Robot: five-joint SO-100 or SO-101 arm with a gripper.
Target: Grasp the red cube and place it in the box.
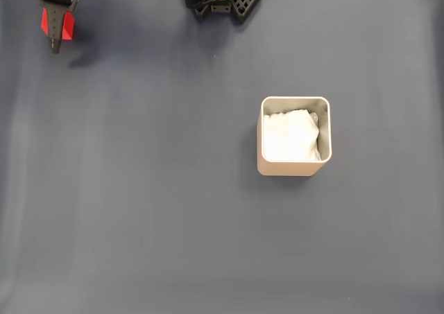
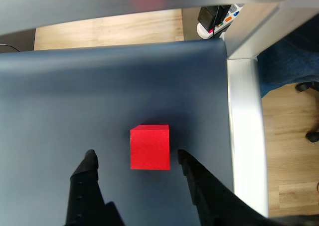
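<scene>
The red cube (image 2: 149, 147) sits on the dark blue-grey bench (image 2: 99, 96) cover, between the spread-apart tips of the black claw (image 2: 134, 158), touching neither. In the fixed view the cube is at the top left corner, the beige box (image 1: 295, 167) with white padding well apart from it. Beyond the bench's pale edge lies wooden floor (image 2: 289, 151)

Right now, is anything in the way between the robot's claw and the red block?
Nothing visible is. In the wrist view the open gripper has the red cube right at its fingertips, with bare dark mat between them. In the fixed view, bare mat also lies around the box.
</scene>
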